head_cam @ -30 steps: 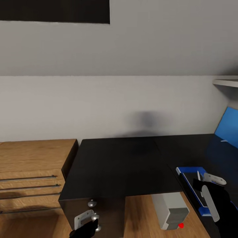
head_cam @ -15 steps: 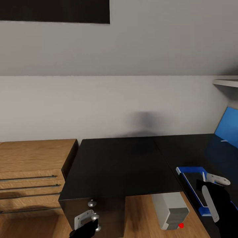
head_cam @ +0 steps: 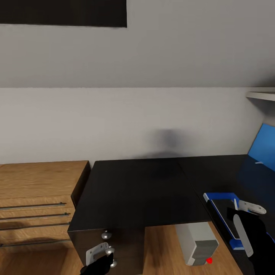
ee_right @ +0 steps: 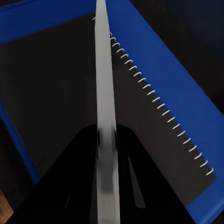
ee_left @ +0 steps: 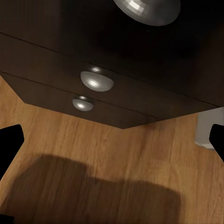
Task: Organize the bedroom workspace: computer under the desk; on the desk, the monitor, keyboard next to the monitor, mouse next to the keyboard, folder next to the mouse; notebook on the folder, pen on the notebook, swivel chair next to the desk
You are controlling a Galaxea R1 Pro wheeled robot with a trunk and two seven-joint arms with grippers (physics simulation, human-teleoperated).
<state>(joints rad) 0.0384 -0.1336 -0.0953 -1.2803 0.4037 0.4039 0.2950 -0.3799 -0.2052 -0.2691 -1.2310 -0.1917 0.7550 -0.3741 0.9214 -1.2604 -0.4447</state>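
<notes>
Over the notebook (ee_right: 60,84) on the folder (ee_right: 154,60), pen (ee_right: 105,93) is pinched by right tool (head_cam: 244,225); if released off-centre, pen could roll off.

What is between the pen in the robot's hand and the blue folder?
In the right wrist view, a black spiral notebook lies on the folder, under the pen held by the right hand.

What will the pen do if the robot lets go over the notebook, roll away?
The pen looks slim, straight and stiff, so it probably won't bend. It may roll a little, but the notebook lies flat on the folder, so it would likely settle. The wire spiral might stop it.
</notes>
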